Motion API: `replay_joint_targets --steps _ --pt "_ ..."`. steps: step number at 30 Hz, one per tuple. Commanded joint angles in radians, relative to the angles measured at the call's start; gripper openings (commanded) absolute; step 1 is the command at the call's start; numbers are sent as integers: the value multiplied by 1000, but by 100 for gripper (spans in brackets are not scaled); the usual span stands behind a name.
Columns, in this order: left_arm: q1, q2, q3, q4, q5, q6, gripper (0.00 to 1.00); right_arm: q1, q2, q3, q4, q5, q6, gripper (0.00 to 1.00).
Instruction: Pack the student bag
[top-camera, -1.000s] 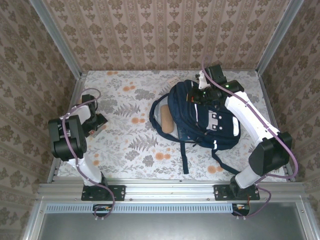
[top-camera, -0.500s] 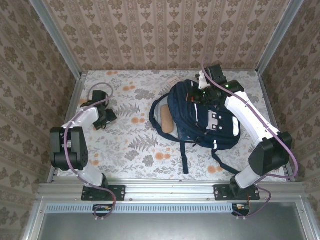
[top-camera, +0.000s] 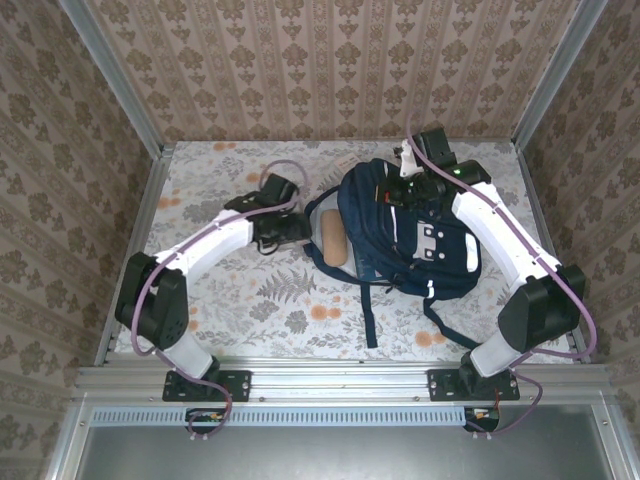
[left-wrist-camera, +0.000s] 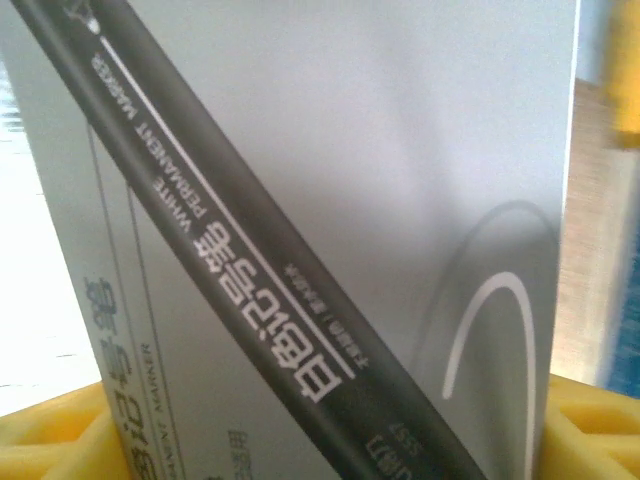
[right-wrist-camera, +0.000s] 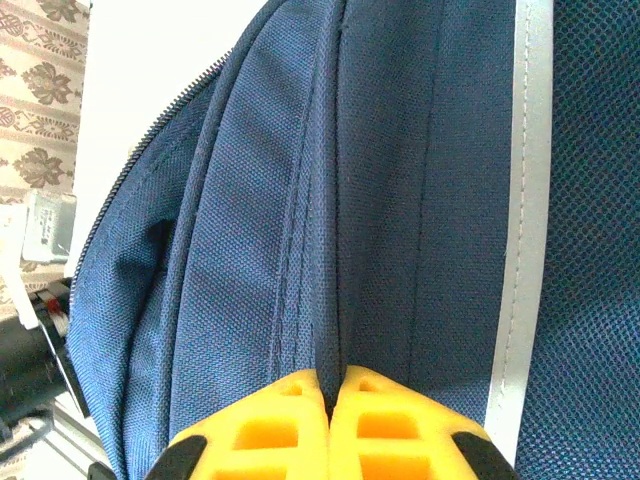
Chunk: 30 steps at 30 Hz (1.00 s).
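Observation:
The student bag (top-camera: 420, 240) lies on the flowered table, right of centre, its main flap open toward the left. A tan oblong item (top-camera: 332, 240) lies in that opening. My left gripper (top-camera: 284, 231) hangs just left of the opening, holding a grey box of white permanent markers (left-wrist-camera: 350, 200). The box stands between the yellow fingers (left-wrist-camera: 50, 440). My right gripper (top-camera: 402, 191) is at the bag's far top edge. In the right wrist view it (right-wrist-camera: 328, 395) is shut on a fold of the navy fabric (right-wrist-camera: 400, 200).
Dark bag straps (top-camera: 369, 310) trail toward the near edge. A small white item (top-camera: 346, 160) lies behind the bag by the back wall. Papered walls and metal rails (top-camera: 150, 200) close in the table on three sides.
My left arm has swung from the table's left edge across to the bag's open side, carrying the box. The right arm and the bag have not moved.

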<state>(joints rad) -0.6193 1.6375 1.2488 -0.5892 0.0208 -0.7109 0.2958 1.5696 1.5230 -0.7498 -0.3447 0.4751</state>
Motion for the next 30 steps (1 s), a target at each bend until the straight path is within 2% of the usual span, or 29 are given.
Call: replay_joint_targets --steps 1,4,12,16,18,30 --pt "-76 53 69 14 37 -54 73 -18 -51 11 29 11 3 1" --pt "-139 121 136 24 51 -61 74 -21 -54 10 30 8 5 1" --pt "-238 295 319 36 79 -49 76 -24 -59 11 30 -5 10 1" --pt "-249 353 387 -16 84 -43 92 -23 -63 6 30 -7 13 1" --pt "-248 334 377 -21 65 -37 100 -24 -67 3 29 -3 10 1" --pt "-149 124 267 -54 36 5 98 -26 -60 -2 30 -5 3 1"
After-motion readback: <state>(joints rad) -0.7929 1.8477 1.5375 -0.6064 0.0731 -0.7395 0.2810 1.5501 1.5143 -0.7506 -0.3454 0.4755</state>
